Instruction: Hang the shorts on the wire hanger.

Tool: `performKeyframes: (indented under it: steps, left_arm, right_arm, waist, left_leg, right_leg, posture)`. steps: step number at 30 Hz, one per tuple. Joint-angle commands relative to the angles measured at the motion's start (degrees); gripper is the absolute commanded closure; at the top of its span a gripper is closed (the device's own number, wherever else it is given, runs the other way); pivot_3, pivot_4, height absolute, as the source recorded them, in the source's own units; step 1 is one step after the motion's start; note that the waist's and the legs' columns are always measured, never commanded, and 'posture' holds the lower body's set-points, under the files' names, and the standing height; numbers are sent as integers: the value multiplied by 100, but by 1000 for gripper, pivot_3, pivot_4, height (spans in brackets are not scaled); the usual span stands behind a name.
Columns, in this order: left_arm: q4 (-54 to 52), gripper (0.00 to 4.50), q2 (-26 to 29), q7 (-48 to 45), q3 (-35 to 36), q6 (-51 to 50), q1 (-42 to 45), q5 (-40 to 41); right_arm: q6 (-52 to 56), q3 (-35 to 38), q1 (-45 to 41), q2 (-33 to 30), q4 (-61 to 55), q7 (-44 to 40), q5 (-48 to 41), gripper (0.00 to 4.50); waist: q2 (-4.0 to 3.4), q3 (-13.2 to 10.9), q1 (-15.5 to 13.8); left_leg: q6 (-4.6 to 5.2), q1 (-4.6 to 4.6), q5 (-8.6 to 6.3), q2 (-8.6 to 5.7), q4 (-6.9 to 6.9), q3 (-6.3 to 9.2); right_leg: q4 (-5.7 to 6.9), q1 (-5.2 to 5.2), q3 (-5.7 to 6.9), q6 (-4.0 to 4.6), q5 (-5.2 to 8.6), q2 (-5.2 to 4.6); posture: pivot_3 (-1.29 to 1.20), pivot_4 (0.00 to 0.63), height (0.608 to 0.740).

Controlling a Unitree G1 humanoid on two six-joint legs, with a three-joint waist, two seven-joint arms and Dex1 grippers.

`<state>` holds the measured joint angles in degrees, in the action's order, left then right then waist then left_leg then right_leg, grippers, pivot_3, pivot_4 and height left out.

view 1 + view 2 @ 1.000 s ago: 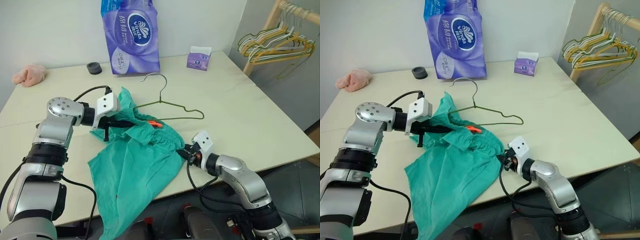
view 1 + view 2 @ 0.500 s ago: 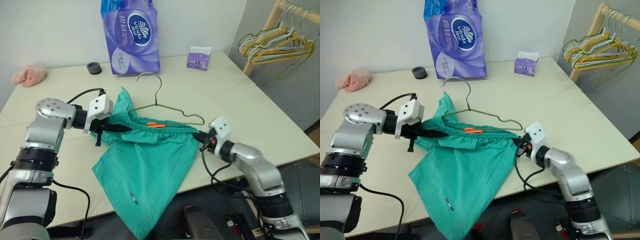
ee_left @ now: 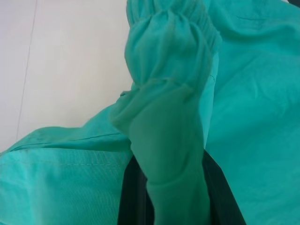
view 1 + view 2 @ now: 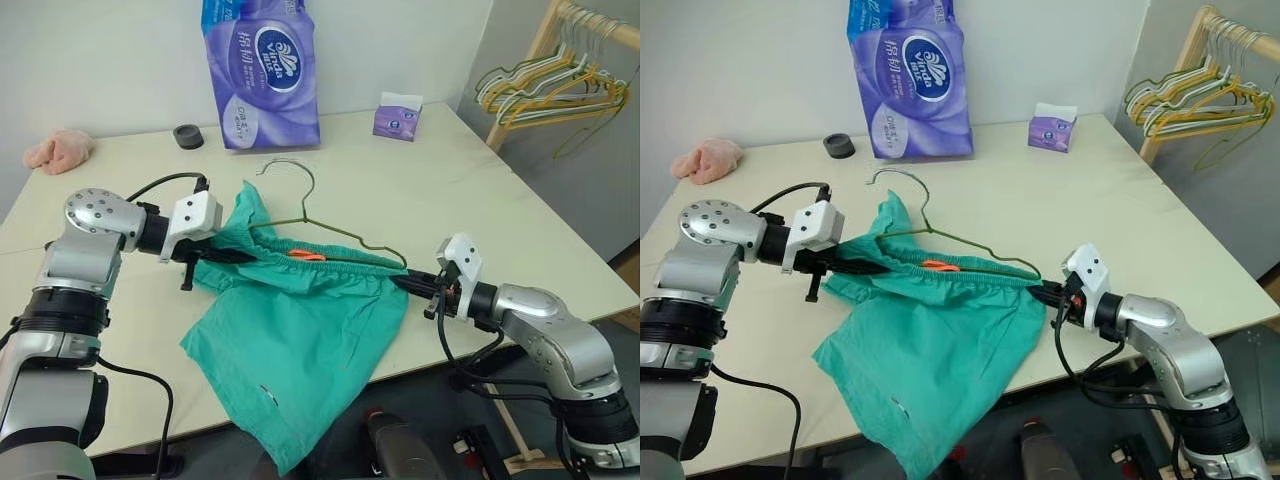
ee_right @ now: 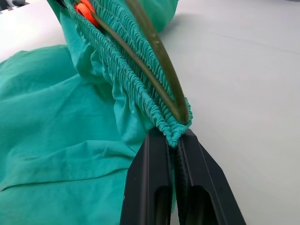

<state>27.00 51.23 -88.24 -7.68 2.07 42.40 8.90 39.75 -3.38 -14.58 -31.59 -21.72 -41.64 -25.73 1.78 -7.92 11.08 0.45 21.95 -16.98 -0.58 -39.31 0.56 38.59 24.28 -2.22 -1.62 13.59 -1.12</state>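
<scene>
The teal-green shorts (image 4: 290,330) are stretched by their gathered waistband between my two grippers, above the table, and the legs drape down over the table's front edge. My left gripper (image 4: 228,257) is shut on the left end of the waistband (image 3: 168,112). At the other end my right gripper (image 4: 398,283) is shut on the waistband tip (image 5: 173,133). The orange cord (image 4: 305,256) shows at mid-waistband. The olive-green wire hanger (image 4: 330,228) lies along the waistband with its hook (image 4: 290,165) pointing toward the far side. One wire end reaches the right gripper's fingers (image 5: 150,183).
A purple pack of toilet paper (image 4: 262,70), a small tissue box (image 4: 398,116) and a black roll (image 4: 187,136) stand along the far edge. A pink fluffy cloth (image 4: 58,150) lies far left. A bunch of hangers (image 4: 545,90) hangs on a wooden rack at right.
My right gripper has risen and moved right, pulling the waistband from bunched to taut. The shorts have spread wider, and the hanger has shifted left with them. The left gripper has drawn slightly left.
</scene>
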Motion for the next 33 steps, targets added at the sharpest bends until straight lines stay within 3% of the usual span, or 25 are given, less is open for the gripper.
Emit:
performKeyframes:
  steps: [1,15,20,27,33]
  left_arm:
    - [395,4500,436,219,11,354,105,-520]
    - [1036,4500,784,634,-457,1240,402,-1290]
    - [1106,4500,892,802,-632,1462,503,-1485]
    - [1310,4500,1080,1360,-930,1845,696,-2036]
    - [1132,4500,961,1569,-970,1745,803,-2100]
  right_arm:
    - [24,424,60,-359,-213,-68,-84,4450]
    - [-350,398,172,-1440,-151,-816,-66,4450]
    - [-572,197,-209,-1533,-415,-888,-17,4450]
    - [-690,-61,-334,-2206,-808,-1590,-145,4450]
    - [-806,-494,-709,-2042,-663,-1368,188,4450]
  waist:
    - [0,0,-6]
    - [1,-1,-10]
    - [1,-1,1]
    - [0,-3,-13]
    - [3,-3,-6]
  left_leg:
    - [0,0,0,0,0,0]
    - [1,1,0,0,-1,1]
    - [1,0,0,1,0,1]
    - [1,1,-1,1,-1,1]
    - [2,1,-1,1,-3,-2]
  right_leg:
    - [-1,0,0,0,0,0]
    - [-3,-2,1,-2,2,1]
    - [-3,-2,2,-3,2,2]
    - [-7,-4,2,-6,5,3]
    - [-4,-3,0,-6,5,3]
  posture:
    - [-226,102,740]
    - [-228,104,740]
    - [-225,106,740]
    - [-226,107,740]
    - [-218,109,740]
